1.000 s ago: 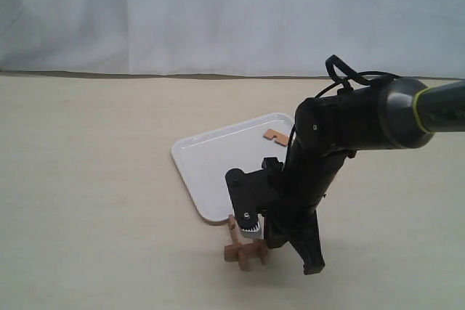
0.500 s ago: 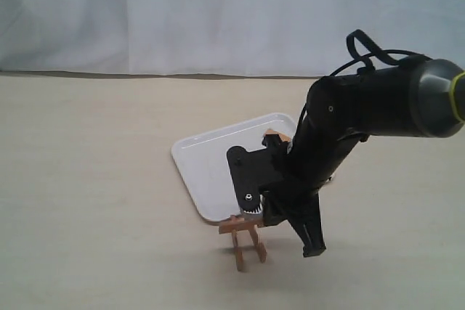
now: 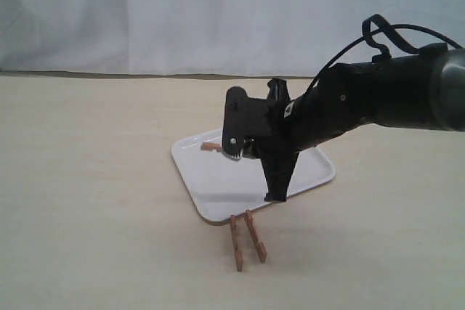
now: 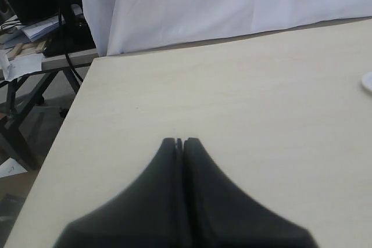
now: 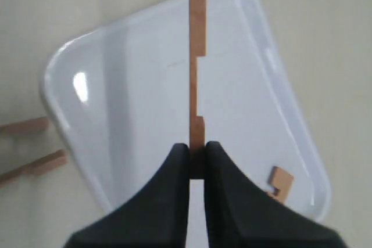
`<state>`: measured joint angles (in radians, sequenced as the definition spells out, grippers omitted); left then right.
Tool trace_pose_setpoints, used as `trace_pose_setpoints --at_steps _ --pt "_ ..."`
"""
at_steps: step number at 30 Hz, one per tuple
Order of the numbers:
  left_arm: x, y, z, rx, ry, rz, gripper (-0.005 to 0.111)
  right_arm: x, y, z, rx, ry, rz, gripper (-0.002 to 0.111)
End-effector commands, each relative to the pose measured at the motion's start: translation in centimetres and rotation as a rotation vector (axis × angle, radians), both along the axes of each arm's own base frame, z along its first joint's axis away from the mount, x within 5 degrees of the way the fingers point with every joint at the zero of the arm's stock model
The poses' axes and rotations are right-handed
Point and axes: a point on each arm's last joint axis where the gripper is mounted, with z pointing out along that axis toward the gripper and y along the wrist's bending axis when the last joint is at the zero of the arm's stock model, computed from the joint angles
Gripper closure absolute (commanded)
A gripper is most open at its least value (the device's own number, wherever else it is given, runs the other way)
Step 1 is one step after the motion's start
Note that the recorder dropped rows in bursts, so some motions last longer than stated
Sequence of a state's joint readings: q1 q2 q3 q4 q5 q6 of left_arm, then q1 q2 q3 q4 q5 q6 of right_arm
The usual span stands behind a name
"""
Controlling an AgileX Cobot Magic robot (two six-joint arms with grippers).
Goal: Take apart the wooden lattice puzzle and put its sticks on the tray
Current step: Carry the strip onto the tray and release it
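My right gripper (image 5: 197,146) is shut on the end of one notched stick (image 5: 197,56) and holds it above the white tray (image 5: 116,85). From the outside the stick's tip (image 3: 211,147) pokes out beside the right gripper (image 3: 227,147), over the tray (image 3: 211,179). Another stick (image 5: 280,181) lies in a tray corner; the arm hides it in the exterior view. No crossed lattice shows. Two sticks (image 3: 236,243) (image 3: 256,236) lie side by side on the table just in front of the tray. My left gripper (image 4: 179,141) is shut and empty over bare table.
A white curtain (image 3: 218,12) hangs behind the table. In the left wrist view the table's side edge (image 4: 75,103) drops off toward a cluttered desk (image 4: 35,33) and cables. The black right arm (image 3: 378,99) stretches in over the tray's right side.
The right gripper pulled one stick off the lattice, rose, and swung back over the tray. The two sticks left behind now lie parallel on the table.
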<state>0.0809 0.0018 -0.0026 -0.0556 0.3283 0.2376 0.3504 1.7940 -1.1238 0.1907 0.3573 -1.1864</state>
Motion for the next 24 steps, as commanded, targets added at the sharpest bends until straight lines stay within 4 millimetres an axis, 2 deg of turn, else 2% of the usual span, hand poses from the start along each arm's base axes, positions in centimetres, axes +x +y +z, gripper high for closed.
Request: trace_pose_setpoints --at_steps 1,7,12,15,20,24 --pt "0.0 0.0 0.0 -0.003 -0.005 -0.005 0.107 1.9 -1.5 -0.6 0.077 -0.074 -0.147 0.104" --pt "0.0 0.0 0.0 -0.003 -0.005 -0.005 0.107 3.6 -3.5 -3.4 0.140 -0.024 -0.318 0.104" --pt "0.0 0.0 0.0 -0.003 -0.005 -0.005 0.107 4.7 -3.7 -4.6 0.149 0.011 -0.363 0.104" --pt "0.0 0.0 0.0 -0.003 -0.005 -0.005 0.107 5.3 -3.7 -4.6 0.133 0.025 -0.392 0.104" --pt "0.0 0.0 0.0 -0.003 -0.005 -0.005 0.107 6.4 -4.8 -4.4 -0.046 0.102 -0.469 0.104" --pt "0.0 0.0 0.0 -0.003 -0.005 -0.005 0.107 7.1 -5.2 -3.7 -0.080 0.040 -0.554 0.104"
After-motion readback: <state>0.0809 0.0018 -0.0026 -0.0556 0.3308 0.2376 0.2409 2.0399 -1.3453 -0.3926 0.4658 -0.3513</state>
